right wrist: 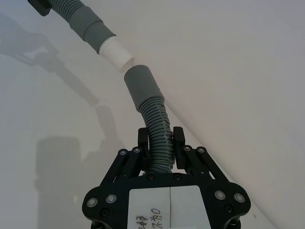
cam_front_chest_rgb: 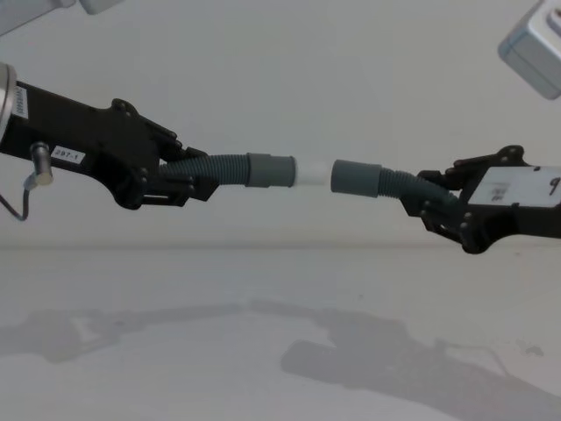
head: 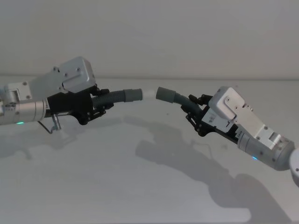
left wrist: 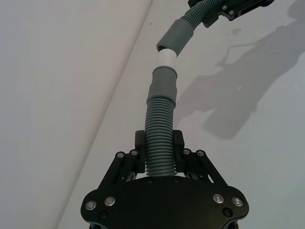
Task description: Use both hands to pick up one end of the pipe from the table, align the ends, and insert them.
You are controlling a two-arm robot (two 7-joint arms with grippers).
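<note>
Holding both hose pieces in the air above the white surface, the two claws faced each other across mid-frame. At centre-left of the head view the left claw pinched the ribbed body of the left hose piece. Its grey cuff pointed right, with the white tip sticking out. The tip's end sat at the mouth of the right cuff, roughly in line; whether it had entered, cannot tell. At centre-right the right claw pinched the right hose piece.
</note>
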